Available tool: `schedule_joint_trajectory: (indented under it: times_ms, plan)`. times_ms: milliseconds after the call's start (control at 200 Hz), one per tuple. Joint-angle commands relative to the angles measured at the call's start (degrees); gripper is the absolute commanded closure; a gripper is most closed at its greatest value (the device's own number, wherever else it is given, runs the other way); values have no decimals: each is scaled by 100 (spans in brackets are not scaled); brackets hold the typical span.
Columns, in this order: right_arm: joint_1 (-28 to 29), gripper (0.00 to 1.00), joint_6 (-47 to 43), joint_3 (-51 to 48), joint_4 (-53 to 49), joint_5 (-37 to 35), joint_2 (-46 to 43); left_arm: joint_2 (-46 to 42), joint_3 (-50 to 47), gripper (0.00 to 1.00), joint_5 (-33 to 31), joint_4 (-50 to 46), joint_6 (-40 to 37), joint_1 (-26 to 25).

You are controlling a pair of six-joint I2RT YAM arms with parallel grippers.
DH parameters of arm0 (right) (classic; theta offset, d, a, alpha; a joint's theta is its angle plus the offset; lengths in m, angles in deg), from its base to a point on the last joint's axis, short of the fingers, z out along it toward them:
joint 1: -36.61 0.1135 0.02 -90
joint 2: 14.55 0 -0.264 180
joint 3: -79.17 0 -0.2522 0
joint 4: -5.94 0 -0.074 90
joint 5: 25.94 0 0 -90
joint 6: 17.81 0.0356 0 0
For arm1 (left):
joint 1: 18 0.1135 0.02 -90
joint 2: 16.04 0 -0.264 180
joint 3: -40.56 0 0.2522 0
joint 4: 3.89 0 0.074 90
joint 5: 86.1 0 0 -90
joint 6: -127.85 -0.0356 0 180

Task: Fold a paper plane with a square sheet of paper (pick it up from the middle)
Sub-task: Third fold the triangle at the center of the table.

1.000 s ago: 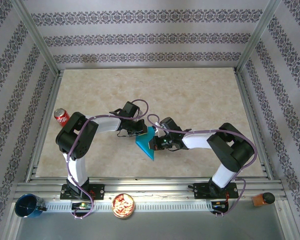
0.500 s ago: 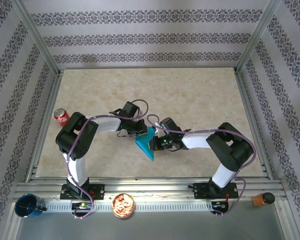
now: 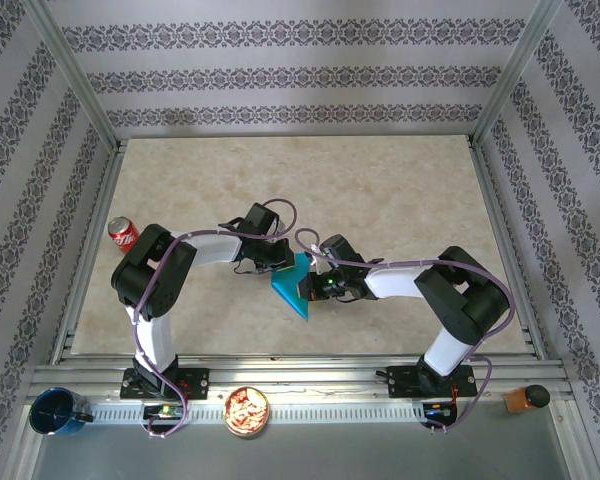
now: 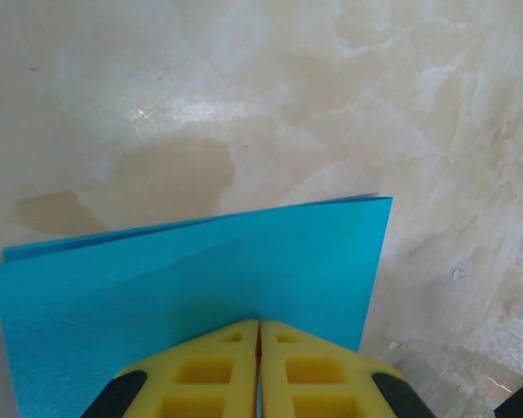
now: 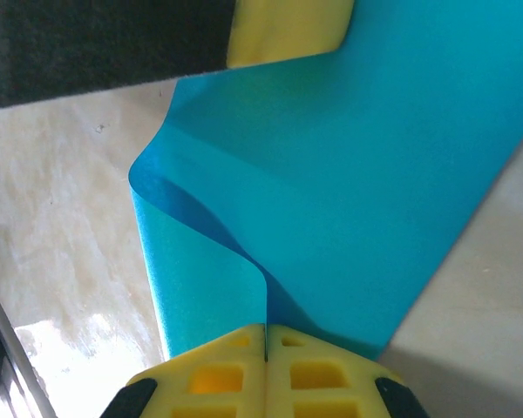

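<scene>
Smooth matt turquoise paper (image 5: 357,192) before me, polished marble-look tabletop (image 4: 314,113) with glossy highlights, ribbed matt plastic on my yellow fingertips (image 4: 200,374), shiny metal Coca-Cola can (image 3: 123,234).

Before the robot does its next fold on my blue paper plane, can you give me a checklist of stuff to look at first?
1. Right gripper pinching the curled flap: ok.
2. Left gripper shut, with its tips over the turquoise-blue paper: ok.
3. Left gripper pressing the paper down firmly: cannot tell.
4. Flap flat and creased: not ok, it bends up in a curl.
5. Layers lined up by the left gripper: not ok, a strip of the lower layer peeks out.
6. Coca-Cola can out of the paper's way: ok, it stands well off to the left.
</scene>
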Motion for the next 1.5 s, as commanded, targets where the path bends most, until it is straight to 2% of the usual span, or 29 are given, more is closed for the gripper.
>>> schedule_joint_trajectory:
  times_ms: [0, 1014, 1329, 1429, 1499]
  plan:
    - [-19, 100, -61, 16, -29, -30, -144, -13, -90, 91, -127, -227, 33, 61]
    - [-19, 100, -33, -124, -29, -189, 174, -110, 42, 90, -82, -255, 8, 66]
    - [-37, 100, -22, -115, -3, -147, 172, -1140, -216, 70, -533, -323, 148, 166]
    - [-37, 100, -20, -84, -2, -119, 199, -1486, -442, 70, -602, -447, 198, 173]
    - [-37, 100, -20, -71, -2, -110, 208, -1794, -792, 75, -529, -257, 409, 178]
